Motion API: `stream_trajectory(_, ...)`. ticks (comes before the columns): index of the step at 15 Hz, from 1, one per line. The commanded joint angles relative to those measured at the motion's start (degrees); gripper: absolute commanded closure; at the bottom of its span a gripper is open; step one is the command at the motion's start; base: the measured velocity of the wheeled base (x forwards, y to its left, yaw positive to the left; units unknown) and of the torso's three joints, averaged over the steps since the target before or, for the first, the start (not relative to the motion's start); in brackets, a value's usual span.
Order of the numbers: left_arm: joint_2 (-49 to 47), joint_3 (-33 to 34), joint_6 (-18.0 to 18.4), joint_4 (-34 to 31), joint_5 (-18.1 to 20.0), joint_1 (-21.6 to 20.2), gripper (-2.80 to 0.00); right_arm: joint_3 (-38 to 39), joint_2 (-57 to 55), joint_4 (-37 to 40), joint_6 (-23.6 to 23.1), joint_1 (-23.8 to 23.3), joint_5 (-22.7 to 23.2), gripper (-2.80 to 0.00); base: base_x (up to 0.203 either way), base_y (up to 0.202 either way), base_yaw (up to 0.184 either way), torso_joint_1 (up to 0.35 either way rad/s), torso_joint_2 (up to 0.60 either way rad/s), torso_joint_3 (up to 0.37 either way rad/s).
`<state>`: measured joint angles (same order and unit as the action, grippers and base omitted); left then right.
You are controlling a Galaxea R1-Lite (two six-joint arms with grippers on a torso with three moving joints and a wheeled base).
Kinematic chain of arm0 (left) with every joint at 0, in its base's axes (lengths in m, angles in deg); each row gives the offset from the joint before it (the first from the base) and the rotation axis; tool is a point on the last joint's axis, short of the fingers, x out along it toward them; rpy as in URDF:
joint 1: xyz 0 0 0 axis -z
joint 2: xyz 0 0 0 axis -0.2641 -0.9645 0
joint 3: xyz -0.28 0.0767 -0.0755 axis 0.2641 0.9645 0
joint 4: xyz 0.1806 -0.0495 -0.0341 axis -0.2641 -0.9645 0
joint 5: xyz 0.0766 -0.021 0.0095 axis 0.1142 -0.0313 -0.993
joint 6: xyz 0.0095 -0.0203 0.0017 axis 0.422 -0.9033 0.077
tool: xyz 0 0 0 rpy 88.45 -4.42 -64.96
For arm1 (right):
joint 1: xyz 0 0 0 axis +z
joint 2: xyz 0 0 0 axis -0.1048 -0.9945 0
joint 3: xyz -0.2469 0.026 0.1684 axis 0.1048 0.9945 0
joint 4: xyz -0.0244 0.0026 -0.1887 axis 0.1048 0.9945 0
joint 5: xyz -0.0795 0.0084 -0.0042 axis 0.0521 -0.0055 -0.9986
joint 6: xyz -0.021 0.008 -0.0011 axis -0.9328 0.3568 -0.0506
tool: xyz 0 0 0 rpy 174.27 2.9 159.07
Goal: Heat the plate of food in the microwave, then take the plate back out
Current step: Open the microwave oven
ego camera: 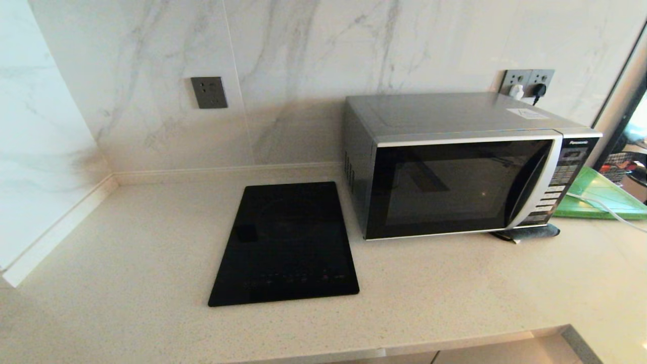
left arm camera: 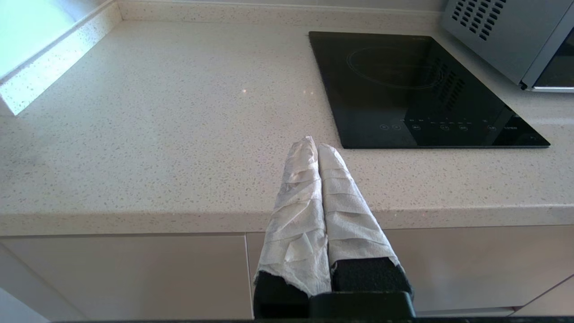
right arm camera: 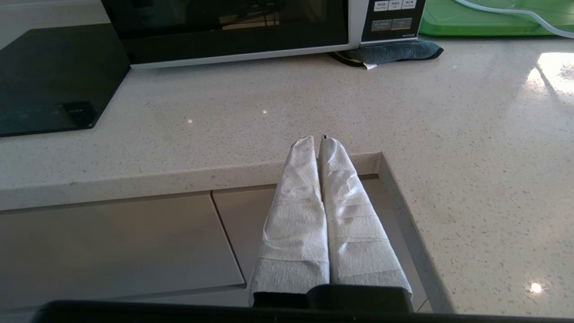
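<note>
Speckled countertop (ego camera: 455, 293), bearing the Panasonic microwave (ego camera: 457, 164), door shut, beside a black glass cooktop (ego camera: 285, 242). Likely heavy and steady; curved silver handle (ego camera: 528, 184) the obvious hold (smooth, maybe slippery). No plate of food anywhere in view. Left gripper (left arm camera: 317, 146) and right gripper (right arm camera: 316, 140) at the counter's front edge, paper-wrapped fingers pressed together, empty.

Brushed silver metal microwave (ego camera: 455, 119) with glossy black glass door, glossy glass cooktop (ego camera: 285, 245), speckled stone counter (ego camera: 126, 283).
</note>
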<state>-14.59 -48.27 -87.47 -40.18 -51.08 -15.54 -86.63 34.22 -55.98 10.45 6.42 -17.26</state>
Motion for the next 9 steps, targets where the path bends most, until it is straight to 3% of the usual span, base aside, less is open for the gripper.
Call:
stream_trajectory(1, -0.1, 0.0, 0.0, 0.0, 0.0, 0.0, 0.00, 0.1, -0.1, 0.0, 0.1, 0.0, 0.0, 0.00, 0.000, 0.000, 0.000, 0.000, 0.00, 0.000)
stream_trajectory(9, -0.1, 0.0, 0.0, 0.0, 0.0, 0.0, 0.00, 0.1, -0.1, 0.0, 0.1, 0.0, 0.0, 0.00, 0.000, 0.000, 0.000, 0.000, 0.00, 0.000)
